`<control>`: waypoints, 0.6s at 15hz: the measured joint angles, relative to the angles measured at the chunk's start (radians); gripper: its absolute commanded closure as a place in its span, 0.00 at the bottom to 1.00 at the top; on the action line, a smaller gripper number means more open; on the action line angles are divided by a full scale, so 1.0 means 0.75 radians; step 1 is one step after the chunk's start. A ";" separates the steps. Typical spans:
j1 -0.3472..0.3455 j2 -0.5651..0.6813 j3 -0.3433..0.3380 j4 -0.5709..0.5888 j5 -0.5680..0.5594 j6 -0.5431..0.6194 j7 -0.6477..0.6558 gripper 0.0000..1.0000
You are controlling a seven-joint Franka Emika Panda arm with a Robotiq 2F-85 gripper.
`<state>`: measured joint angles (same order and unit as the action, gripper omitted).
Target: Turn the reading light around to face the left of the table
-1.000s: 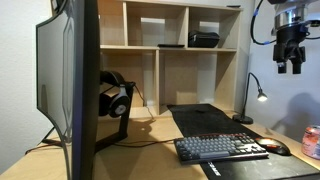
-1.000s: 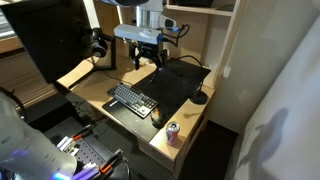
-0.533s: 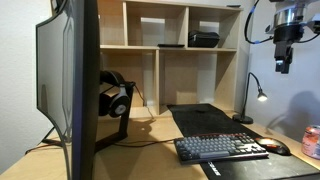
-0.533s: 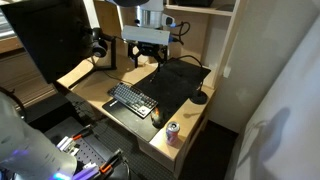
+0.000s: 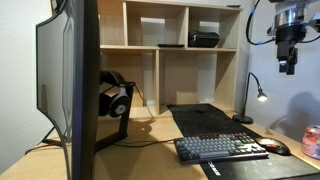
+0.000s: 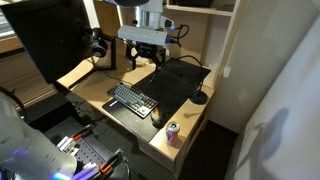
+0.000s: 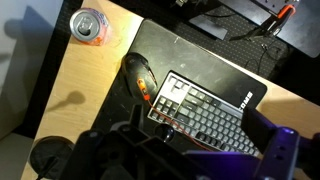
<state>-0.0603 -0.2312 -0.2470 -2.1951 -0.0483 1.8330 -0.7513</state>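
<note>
The reading light (image 5: 250, 95) is a small black lamp with a thin gooseneck, standing at the table's far right by the wall. Its glowing head (image 5: 262, 97) points toward the right. In an exterior view its round base (image 6: 199, 98) sits beside the black desk mat. A dark round shape at the wrist view's lower left (image 7: 47, 158) looks like that base. The table (image 5: 150, 135) is pale wood and also shows in the other views (image 6: 88, 85) (image 7: 90, 95). My gripper (image 5: 288, 62) (image 6: 146, 62) hangs open and empty high above the keyboard, well above the lamp (image 7: 197, 135).
A keyboard (image 5: 220, 148) (image 7: 205, 110) and a mouse (image 5: 275, 147) (image 7: 138, 72) lie on a black mat. A soda can (image 5: 312, 142) (image 7: 90, 25) stands near the front edge. Headphones on a stand (image 5: 115, 97), a large monitor (image 5: 70, 80) and a wooden shelf unit (image 5: 170, 60) stand further left.
The gripper has turned about its vertical axis, so it looks narrower in an exterior view. The lamp has not moved.
</note>
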 measured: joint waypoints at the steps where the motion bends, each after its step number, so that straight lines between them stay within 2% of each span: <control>1: 0.000 0.000 0.001 0.000 0.001 0.000 -0.008 0.00; 5: 0.001 0.000 0.001 0.000 0.020 -0.006 -0.045 0.00; 9: 0.001 0.000 0.001 0.009 0.084 -0.075 -0.087 0.00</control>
<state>-0.0594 -0.2313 -0.2463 -2.1882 0.0146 1.7764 -0.8166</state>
